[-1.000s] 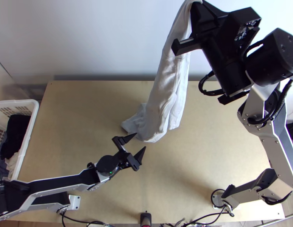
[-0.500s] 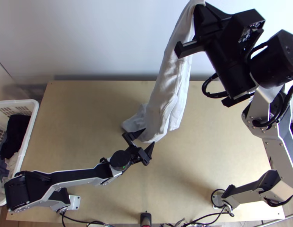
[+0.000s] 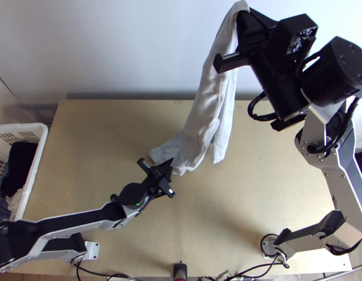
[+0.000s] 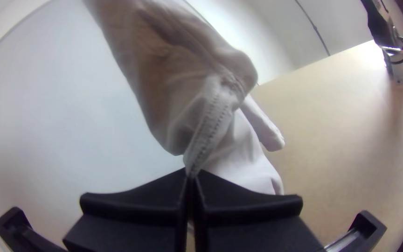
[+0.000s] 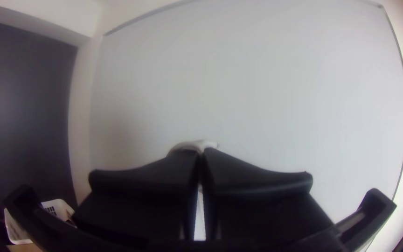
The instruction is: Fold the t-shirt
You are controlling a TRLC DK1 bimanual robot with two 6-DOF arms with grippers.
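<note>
Well, the pale t-shirt (image 3: 199,122) hangs bunched in long folds from above the far side of the table (image 3: 111,140), its lower end gathered loosely above the wood. Which part is collar, sleeve or body cannot be made out, as the folds cover one another.

High up near the top view's upper edge, the right gripper (image 3: 242,13) is closed on the shirt's upper end. The cloth drapes over its fingertips and hides them there; in the right wrist view a small pale hump of fabric rises at the tips of the right gripper (image 5: 202,151), too little to tell which part is pinched.

Low over the table, the left gripper (image 3: 170,161) is closed too. In the left wrist view a stitched seam runs down into the fingertips of the left gripper (image 4: 191,173), and the bit between them is hidden.

Farther out, a white basket (image 3: 35,173), cut off by the top view's left edge, holds dark and light cloth, too jumbled to sort piece by piece.
</note>
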